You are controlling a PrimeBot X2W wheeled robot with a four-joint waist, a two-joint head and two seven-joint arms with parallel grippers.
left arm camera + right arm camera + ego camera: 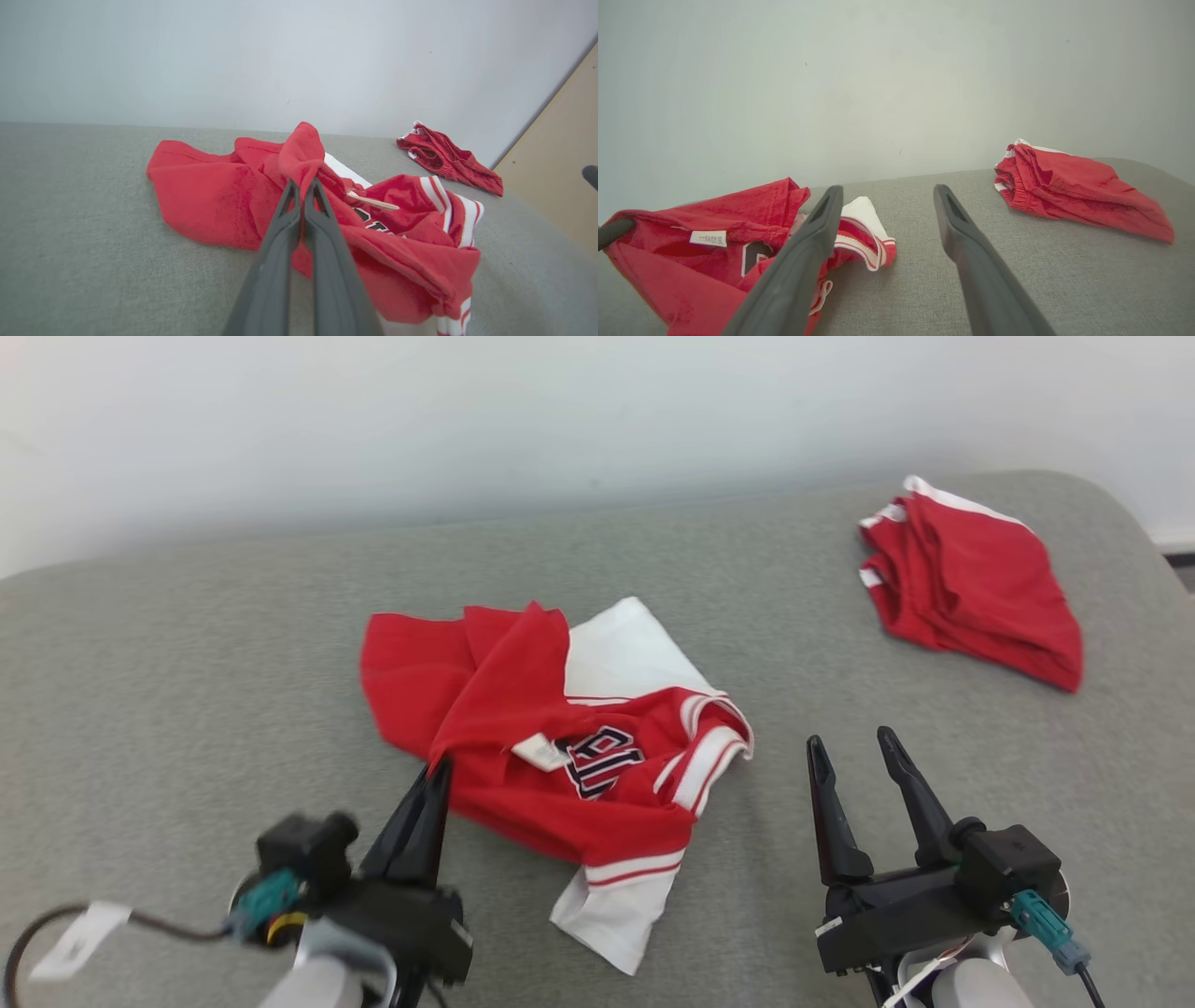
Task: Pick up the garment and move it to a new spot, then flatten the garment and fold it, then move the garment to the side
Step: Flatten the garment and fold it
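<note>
Head view: left gripper (438,766) pinching shirt (523,691) at its tips.
Right side: right gripper (850,735) spread wide, shirt to its left.

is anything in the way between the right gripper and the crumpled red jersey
Nothing visible. The right gripper is open over the bare grey surface, just right of the jersey. The left gripper is shut on a red fold of it. The other red garment lies further right, apart.
</note>
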